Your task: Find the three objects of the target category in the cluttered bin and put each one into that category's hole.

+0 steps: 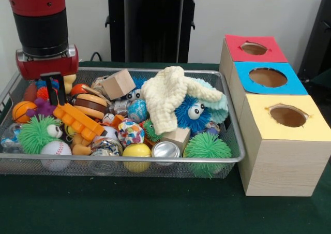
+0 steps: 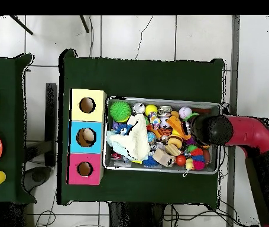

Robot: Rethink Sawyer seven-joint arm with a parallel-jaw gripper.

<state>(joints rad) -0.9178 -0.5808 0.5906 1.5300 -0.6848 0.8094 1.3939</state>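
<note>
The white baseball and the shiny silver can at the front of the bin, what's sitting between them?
In the front view, a smooth yellow ball sits between the white baseball and the silver metal can, against the wire mesh bin's front wall.

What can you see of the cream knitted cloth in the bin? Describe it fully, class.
The cream cloth looks soft and knitted, with a ribbed texture. It lies crumpled and folded on top of the clutter toward the box end of the wire bin, one flap reaching over a pale teal cloth. It partly covers a blue fuzzy toy with googly eyes. In the overhead view it sprawls near the blue-topped box.
</note>
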